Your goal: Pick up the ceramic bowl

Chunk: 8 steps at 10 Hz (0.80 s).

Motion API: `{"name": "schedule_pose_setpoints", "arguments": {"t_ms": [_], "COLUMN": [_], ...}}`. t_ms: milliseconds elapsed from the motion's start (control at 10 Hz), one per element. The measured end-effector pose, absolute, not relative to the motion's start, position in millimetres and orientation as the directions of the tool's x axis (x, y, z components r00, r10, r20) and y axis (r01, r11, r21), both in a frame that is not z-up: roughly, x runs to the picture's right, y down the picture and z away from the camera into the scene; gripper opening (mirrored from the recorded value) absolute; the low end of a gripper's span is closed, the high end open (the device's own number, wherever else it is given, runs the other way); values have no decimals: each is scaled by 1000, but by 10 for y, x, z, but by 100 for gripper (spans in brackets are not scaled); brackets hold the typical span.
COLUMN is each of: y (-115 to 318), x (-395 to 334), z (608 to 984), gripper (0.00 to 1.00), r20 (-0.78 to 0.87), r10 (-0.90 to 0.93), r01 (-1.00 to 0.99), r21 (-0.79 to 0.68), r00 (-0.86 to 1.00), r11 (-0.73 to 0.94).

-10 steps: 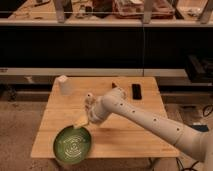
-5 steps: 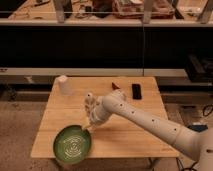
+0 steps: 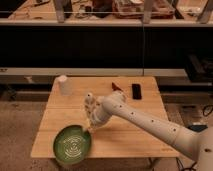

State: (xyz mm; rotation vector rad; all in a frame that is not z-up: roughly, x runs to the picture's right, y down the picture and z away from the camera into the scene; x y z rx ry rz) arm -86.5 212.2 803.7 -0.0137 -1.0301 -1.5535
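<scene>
Down low, gripper (image 3: 88, 125) at ceramic bowl (image 3: 71, 146), upper-right rim

Dim, warm light from above falls brightest on the wooden tabletop (image 3: 125, 142), where the pale pincer (image 3: 88, 127) at the upper right rim of the bowl (image 3: 70, 147) throws a soft shadow, while the shelving (image 3: 100, 45) behind sinks almost to black.
</scene>
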Motion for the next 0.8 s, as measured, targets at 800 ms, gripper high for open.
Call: {"name": "schedule_pose_setpoints", "arguments": {"t_ms": [800], "y": [2556], "x": [-942], "z": [7946], "gripper": [51], "r20": [562], "r10": [-740], "r01": [768], "r21": [633], "r00": [-370], "r11": [97]}}
